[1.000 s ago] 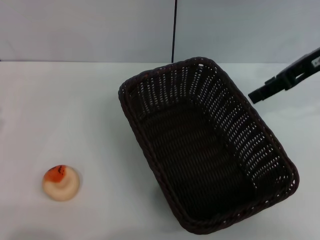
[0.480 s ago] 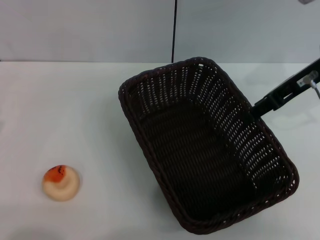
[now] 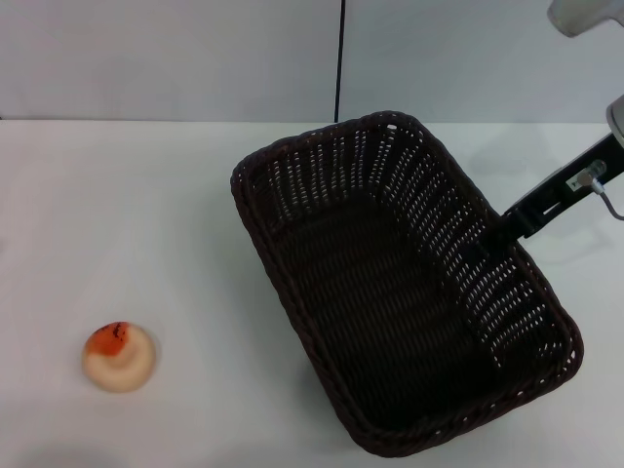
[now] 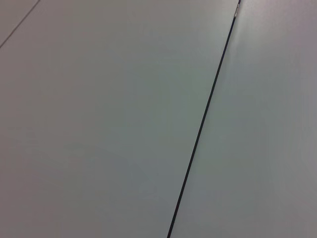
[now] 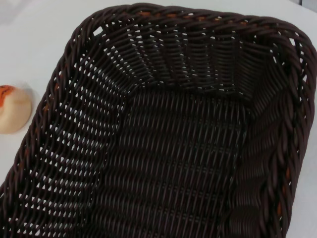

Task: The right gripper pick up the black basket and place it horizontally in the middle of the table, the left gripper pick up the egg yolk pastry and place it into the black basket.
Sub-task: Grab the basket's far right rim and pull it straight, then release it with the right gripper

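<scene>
The black basket [image 3: 400,283] lies at an angle on the white table [image 3: 146,224], right of the middle, and is empty. It fills the right wrist view [image 5: 168,148]. My right gripper [image 3: 493,235] reaches in from the upper right, its tip at the basket's right long rim. The egg yolk pastry [image 3: 119,358] sits on the table at the front left, well apart from the basket. It also shows past the basket's rim in the right wrist view [image 5: 12,109]. My left gripper is out of view, and its wrist view shows only a pale surface with a dark seam.
A grey wall with a dark vertical seam [image 3: 340,58] stands behind the table. A grey cable [image 3: 604,200] hangs at the right arm. Bare tabletop stretches between the pastry and the basket.
My right gripper has come down and to the left, from above the table beside the basket to the basket's right rim. The basket and the pastry have not moved.
</scene>
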